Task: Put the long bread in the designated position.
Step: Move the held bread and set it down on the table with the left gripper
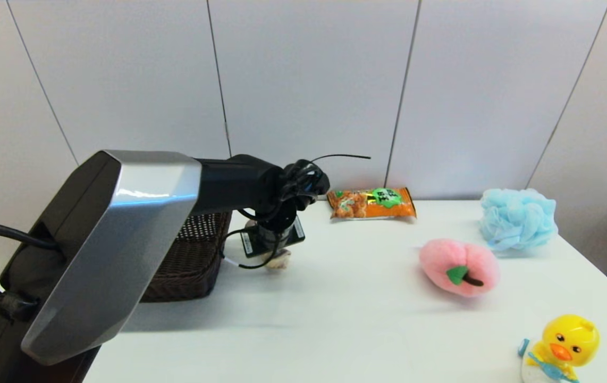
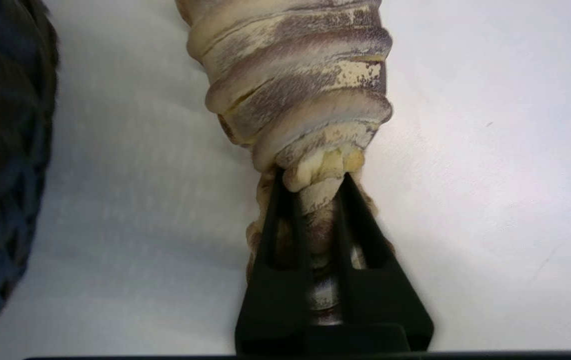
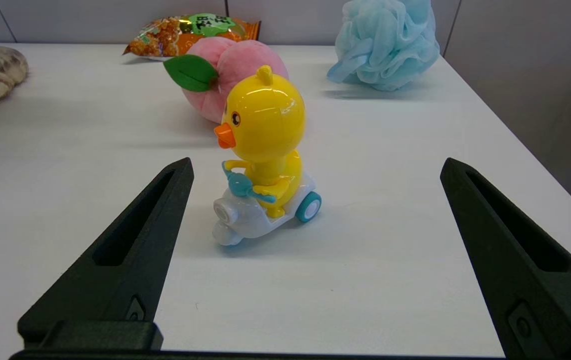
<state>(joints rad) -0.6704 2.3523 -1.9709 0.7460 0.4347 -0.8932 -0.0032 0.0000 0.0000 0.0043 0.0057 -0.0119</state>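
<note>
Long bread [image 2: 295, 85]: pinched around its middle by the left gripper [image 2: 315, 195], fingers closed on it; long axis runs straight ahead of the fingertips, low over the counter [image 2: 490, 175]. Wicker basket [image 1: 192, 255]: just beside the left gripper, the probable destination. Right gripper [image 3: 315, 170]: fingers spread wide, empty, idle, well apart from the bread.

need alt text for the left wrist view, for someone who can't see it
The left gripper has its two black fingers shut on the middle of the long bread, a beige loaf with brown-grey ridged stripes that stretches away over the white table. The dark wicker basket fills one edge of the picture, beside the bread and apart from it.
</note>
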